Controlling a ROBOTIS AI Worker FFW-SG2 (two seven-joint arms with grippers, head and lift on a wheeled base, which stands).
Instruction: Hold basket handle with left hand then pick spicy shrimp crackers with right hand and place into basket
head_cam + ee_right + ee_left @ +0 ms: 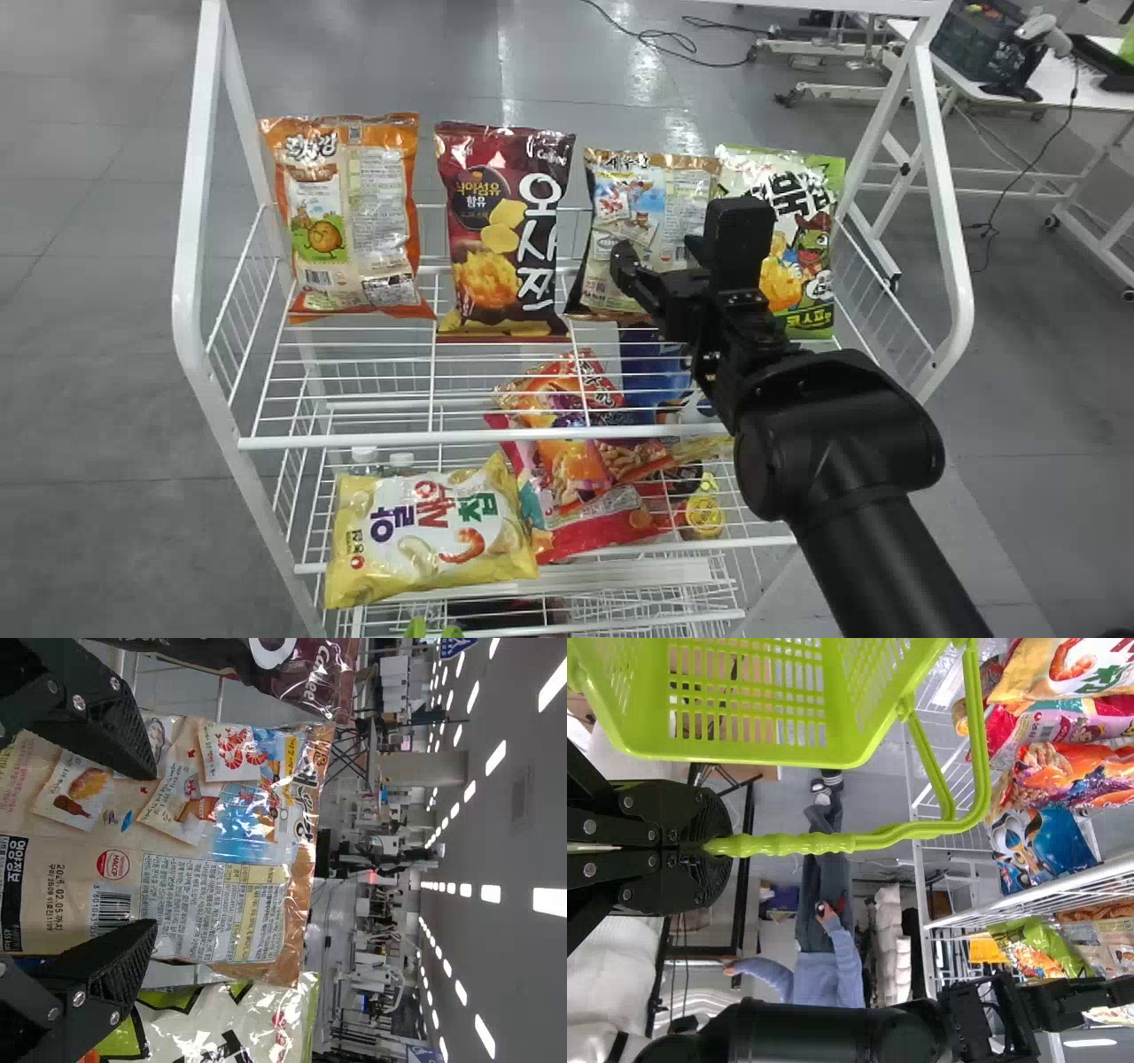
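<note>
Jaws wide, empty, right gripper (675, 244) facing glossy bag (213, 877), left gripper (707, 849) clamping ribbed handle (806, 843)

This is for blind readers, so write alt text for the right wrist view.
The robot's right gripper, fingers open, is in front of a beige and brown snack bag with shrimp pictures. A dark red bag and a green and white bag flank it; behind is a large room with ceiling lights.

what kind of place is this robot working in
Probably a snack display set up in a lab or workshop: a white wire rack of snack bags, a cable on the floor, a scanner-like device behind.
</note>
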